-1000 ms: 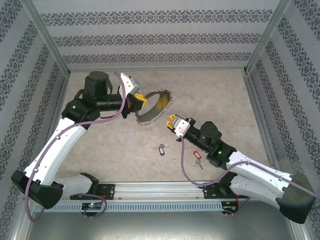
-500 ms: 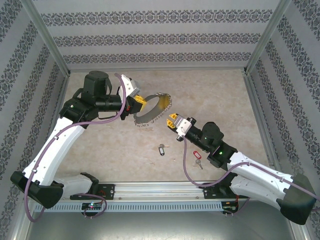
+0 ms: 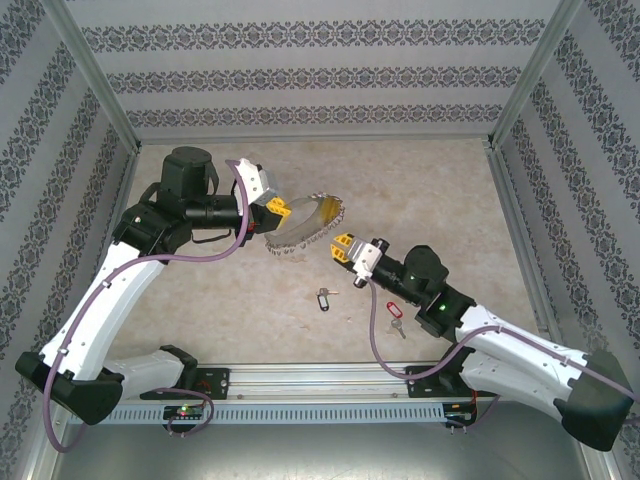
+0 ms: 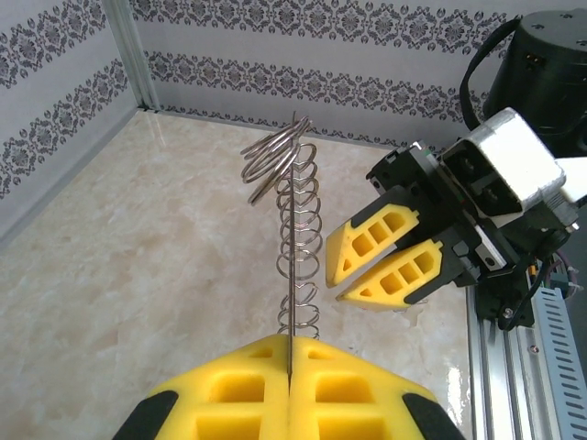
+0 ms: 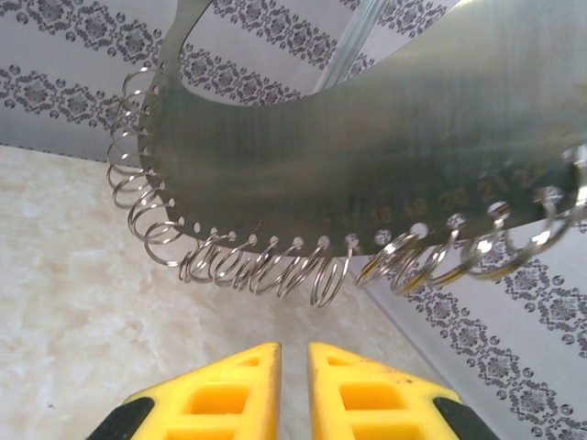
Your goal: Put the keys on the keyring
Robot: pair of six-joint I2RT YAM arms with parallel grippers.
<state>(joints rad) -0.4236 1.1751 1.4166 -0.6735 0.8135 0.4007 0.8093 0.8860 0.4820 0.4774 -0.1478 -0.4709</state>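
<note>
The keyring [image 3: 312,222] is a curved silvery metal plate edged with several small wire rings, held up off the table. My left gripper [image 3: 282,209] is shut on its edge; in the left wrist view the plate [image 4: 295,220] runs edge-on out of the closed fingertips [image 4: 292,344]. My right gripper [image 3: 341,243] hovers just below the row of rings [image 5: 275,261], its jaws [image 5: 293,353] a narrow gap apart with nothing between them. The dark-tagged key [image 3: 322,298] and the red-tagged key [image 3: 394,313] lie on the table near the front.
Patterned walls with metal corner posts [image 3: 105,110] enclose the marble-look table [image 3: 430,190]. A metal rail [image 3: 320,385] runs along the near edge between the arm bases. The right arm's purple cable [image 3: 368,330] loops beside the red-tagged key.
The left arm has shifted and tilted the keyring slightly down toward the right gripper. The right gripper edged a little left and its jaws narrowed slightly. The keys have not moved.
</note>
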